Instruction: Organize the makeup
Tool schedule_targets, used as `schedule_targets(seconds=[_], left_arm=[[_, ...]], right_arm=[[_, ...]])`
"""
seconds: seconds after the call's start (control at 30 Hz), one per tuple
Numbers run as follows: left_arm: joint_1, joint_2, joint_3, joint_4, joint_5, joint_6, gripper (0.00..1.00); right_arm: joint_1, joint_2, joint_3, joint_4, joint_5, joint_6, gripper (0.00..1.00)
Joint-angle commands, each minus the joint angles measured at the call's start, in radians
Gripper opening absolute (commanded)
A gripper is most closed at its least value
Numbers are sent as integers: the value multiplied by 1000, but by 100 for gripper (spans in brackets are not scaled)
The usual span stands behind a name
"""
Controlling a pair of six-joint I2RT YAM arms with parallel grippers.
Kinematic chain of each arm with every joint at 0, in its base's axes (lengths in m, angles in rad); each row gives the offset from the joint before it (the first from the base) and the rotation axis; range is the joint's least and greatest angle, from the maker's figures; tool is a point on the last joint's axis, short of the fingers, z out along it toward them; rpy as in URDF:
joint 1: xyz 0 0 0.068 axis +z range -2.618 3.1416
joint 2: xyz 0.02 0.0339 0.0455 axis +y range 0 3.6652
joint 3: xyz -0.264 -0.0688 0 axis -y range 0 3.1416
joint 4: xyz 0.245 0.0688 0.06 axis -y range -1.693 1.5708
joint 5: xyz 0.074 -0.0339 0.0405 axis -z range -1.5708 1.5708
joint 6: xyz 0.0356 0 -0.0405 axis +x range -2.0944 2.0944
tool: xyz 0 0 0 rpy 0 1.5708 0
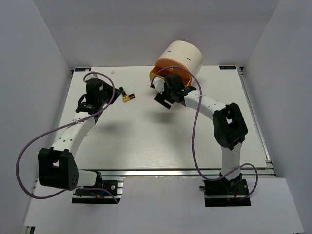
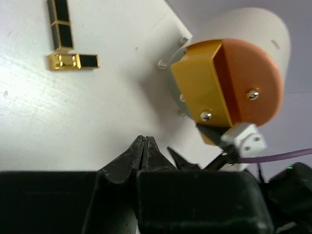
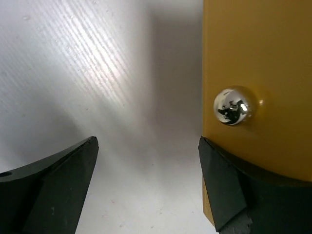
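Two lipstick tubes [image 1: 127, 95] lie on the table [image 1: 146, 141], in its far left part. Both are black and gold. In the left wrist view one tube [image 2: 61, 24] lies lengthwise and the other tube [image 2: 73, 61] lies across below it, so together they make an L shape. Their ends are just beside each other, and it is not possible to tell if they touch. No other makeup is visible in these views.

The left gripper [image 2: 144, 146] is near the two tubes but apart from them, with nothing in it. Its two fingers are pressed together, and no gap shows between the tips.

To the right of the tubes, at the far edge of the table, stands one big cream cylinder [image 1: 187, 53]. Two drawers of it are visible: one yellow drawer [image 2: 200, 83], which is swung out from the body, and one orange drawer [image 2: 248, 73] next to it. Each one carries one round silver knob [image 3: 234, 105].

The right gripper [image 3: 146, 183] is at the yellow drawer. Its two fingers are spread wide and hold nothing. One finger [image 3: 229, 195] is at the lower edge of the drawer, under the knob, and contact cannot be judged. The other finger [image 3: 48, 185] is over the bare table.
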State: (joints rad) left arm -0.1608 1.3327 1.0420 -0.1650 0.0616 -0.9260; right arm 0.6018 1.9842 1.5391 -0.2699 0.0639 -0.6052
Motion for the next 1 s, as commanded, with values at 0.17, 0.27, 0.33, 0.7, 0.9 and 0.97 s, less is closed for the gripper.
schedule_targets(seconds=[0.17, 0.27, 0.33, 0.7, 0.9, 0.97], left_arm=[[-3, -12, -53, 54, 24, -30, 11], [-3, -3, -65, 76, 43, -40, 11], [-3, 8, -69, 88, 56, -45, 11], [-65, 118, -68, 209, 149, -74, 24], [-128, 236, -19, 285, 167, -108, 42], [-140, 273, 9, 320, 172, -128, 42]], right_arm=[[-2, -4, 78, 86, 51, -11, 9], [-8, 19, 96, 87, 68, -8, 0], [-14, 44, 121, 90, 92, -5, 28], [-43, 58, 153, 103, 60, -10, 89], [-50, 35, 165, 69, 10, -1, 89], [-71, -10, 185, 0, -118, -4, 86]])
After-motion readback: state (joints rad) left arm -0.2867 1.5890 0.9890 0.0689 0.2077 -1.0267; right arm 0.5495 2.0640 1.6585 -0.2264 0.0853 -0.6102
